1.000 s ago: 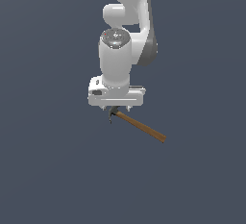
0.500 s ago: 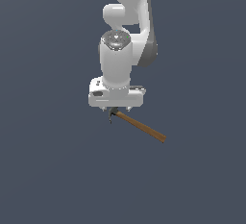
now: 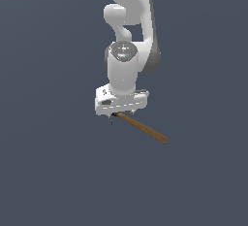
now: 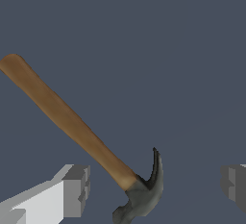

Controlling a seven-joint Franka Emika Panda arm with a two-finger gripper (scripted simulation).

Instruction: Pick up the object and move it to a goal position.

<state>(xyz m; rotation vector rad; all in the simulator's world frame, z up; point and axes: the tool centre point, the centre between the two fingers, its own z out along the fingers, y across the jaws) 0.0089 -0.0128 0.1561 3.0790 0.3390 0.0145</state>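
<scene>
The claw hammer (image 3: 143, 129) lies on the dark grey floor, its brown wooden handle pointing toward the exterior view's right and its dark head tucked under my hand. In the wrist view the hammer (image 4: 72, 122) has its grey-black head and claw between my two fingers. My gripper (image 3: 117, 116) is directly over the head, open wide and holding nothing. In the wrist view the gripper (image 4: 154, 184) shows one finger (image 4: 74, 189) on each side of the head, both apart from it.
A plain dark grey floor (image 3: 48, 171) surrounds the hammer. The white arm (image 3: 128, 36) rises above the gripper. No other objects or goal marker show.
The arm and gripper have come down a little toward the hammer head. The hammer has not moved.
</scene>
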